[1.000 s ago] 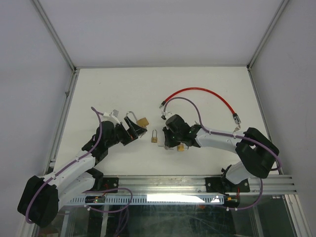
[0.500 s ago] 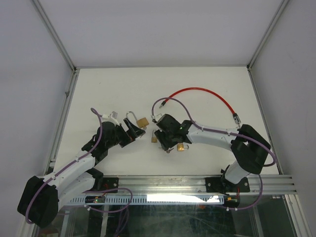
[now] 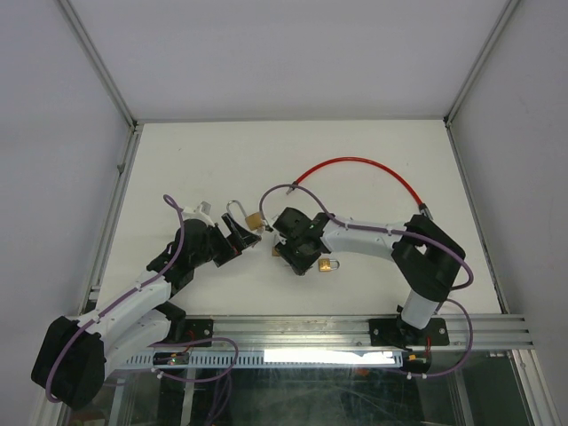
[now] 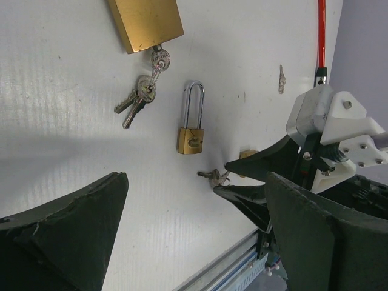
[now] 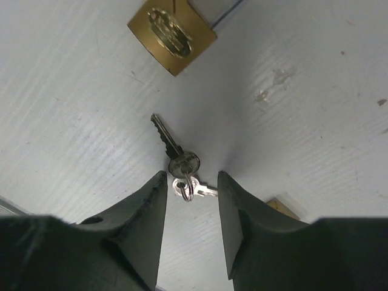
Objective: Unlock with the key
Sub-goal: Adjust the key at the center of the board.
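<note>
Swinging leftward since a second ago, the right gripper (image 5: 191, 182) now stands half-spread astride the key (image 5: 182, 162), which lies flat near the small padlock (image 5: 172, 36); nothing gripped yet; left gripper (image 4: 195, 182) gapes wide

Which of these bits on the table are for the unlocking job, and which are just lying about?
For the job: loose key, between the right gripper's open fingers; small padlock nearest it, probably.
Lying about: red cable; big padlock with its key bunch; third padlock.
</note>
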Motion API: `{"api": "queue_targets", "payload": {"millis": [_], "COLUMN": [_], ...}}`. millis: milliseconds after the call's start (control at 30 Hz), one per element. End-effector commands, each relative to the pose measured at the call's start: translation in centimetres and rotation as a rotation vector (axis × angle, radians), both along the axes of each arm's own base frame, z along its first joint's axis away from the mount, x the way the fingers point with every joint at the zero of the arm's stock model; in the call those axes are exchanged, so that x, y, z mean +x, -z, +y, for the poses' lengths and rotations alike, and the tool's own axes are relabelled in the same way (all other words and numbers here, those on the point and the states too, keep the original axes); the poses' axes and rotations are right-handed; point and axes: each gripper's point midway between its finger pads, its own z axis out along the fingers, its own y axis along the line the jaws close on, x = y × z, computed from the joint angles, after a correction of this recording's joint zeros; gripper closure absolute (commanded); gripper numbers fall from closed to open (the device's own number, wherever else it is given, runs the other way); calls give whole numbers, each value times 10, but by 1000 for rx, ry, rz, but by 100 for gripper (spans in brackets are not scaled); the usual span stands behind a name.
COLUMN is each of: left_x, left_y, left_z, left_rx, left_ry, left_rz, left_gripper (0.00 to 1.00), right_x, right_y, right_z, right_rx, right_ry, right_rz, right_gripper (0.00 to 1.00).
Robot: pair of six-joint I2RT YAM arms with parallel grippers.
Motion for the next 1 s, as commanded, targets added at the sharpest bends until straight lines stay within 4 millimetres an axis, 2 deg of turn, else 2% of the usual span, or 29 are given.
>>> {"api": "queue_targets", "payload": {"millis": [0, 167, 333, 433, 600, 967], "left_x": [11, 11, 10, 9, 9, 0], "left_y": [-24, -26, -29, -34, -47, -67], "left_z": [-2, -2, -4, -5, -8, -27], "left_rx": [-23, -28, -35, -44, -49, -146], "left_ry": [-3, -3, 9, 25, 66, 207], "left_rz": [-78, -81, -99, -132, -217, -407], "left_gripper": [1, 1, 1, 1, 1, 1], "right_x": [-1, -1, 3, 2, 4, 11], "right_y": [-2, 3, 2, -3, -15, -51], "right_z": [11, 8, 6, 13, 28, 46], "right_rx": [-16, -55, -59, -11, 117, 478], "right_ry": [-65, -67, -46, -39, -2, 64], "right_rz": [-6, -15, -38, -38, -54, -57], "right_gripper": [60, 64, 80, 91, 99, 100]}}
